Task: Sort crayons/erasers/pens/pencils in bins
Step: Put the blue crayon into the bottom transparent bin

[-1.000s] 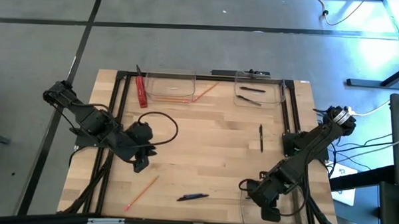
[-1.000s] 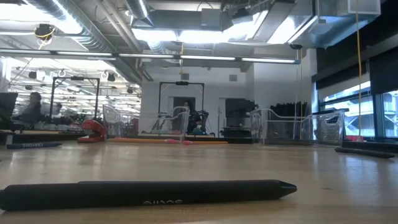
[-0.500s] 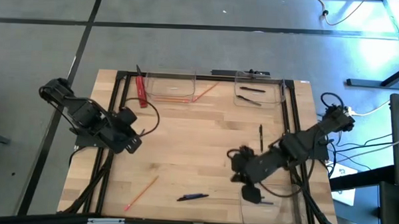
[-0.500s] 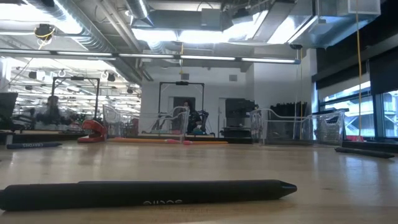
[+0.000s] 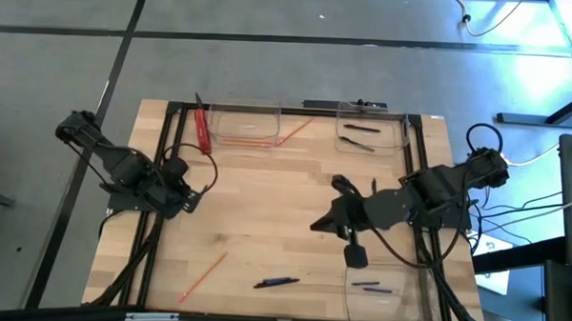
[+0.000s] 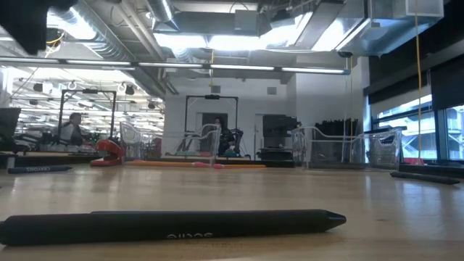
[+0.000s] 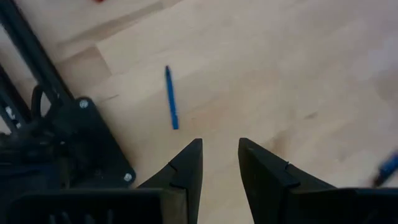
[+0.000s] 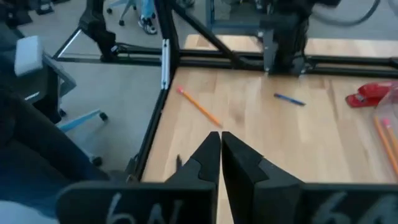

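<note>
Our right hand (image 5: 324,223), fingers pressed together and empty, has swung away from the near-right bin (image 5: 386,290), where two blue crayons now lie, toward mid-tabletop (image 5: 265,207). One drop looks done. Beyond it, the left hand (image 5: 185,197), fingers slightly spread, has retreated leftward; a pencil (image 5: 203,276) and blue pen (image 5: 276,282) remain loose.

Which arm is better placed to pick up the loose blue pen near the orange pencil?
Right, probably: the right gripper hangs mid-table, nearer the blue pen than the left gripper, which sits by the left edge.
</note>
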Motion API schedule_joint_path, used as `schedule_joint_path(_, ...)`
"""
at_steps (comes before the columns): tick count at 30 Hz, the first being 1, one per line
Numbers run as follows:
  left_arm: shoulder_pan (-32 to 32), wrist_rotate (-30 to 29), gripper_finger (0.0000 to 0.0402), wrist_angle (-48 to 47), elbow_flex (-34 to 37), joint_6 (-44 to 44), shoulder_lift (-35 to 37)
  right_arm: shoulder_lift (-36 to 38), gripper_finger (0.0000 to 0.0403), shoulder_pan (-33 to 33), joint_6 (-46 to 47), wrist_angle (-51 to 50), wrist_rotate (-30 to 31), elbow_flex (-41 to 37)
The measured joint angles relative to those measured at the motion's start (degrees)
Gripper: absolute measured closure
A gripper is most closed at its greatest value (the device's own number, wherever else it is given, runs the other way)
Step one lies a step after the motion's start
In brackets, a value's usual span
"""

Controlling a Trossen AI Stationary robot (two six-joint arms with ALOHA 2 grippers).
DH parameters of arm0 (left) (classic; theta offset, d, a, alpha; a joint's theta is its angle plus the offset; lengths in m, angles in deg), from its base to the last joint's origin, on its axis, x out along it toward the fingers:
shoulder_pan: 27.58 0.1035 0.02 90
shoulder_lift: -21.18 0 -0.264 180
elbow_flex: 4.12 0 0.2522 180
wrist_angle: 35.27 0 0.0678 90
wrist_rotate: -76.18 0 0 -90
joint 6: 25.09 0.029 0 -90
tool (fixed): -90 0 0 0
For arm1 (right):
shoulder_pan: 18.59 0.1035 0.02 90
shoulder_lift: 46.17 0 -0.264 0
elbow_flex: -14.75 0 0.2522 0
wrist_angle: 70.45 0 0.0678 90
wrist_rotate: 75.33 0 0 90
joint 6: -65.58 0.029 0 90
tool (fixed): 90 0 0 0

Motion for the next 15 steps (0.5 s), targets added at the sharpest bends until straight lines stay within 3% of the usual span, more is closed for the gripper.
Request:
schedule_joint_path(7, 0.4, 3.1, 0.0305, 8.3, 9.6, -4.1, 0.3, -0.1, 0.0384, -2.4, -2.4, 1.2, 0.1, 0.0)
schedule_joint_path(15, 4.0, 1.4, 0.0305, 19.5, 20.2, -2.5, 0.2, -0.1, 0.0384, -4.0, -2.6, 1.2, 0.0, 0.0)
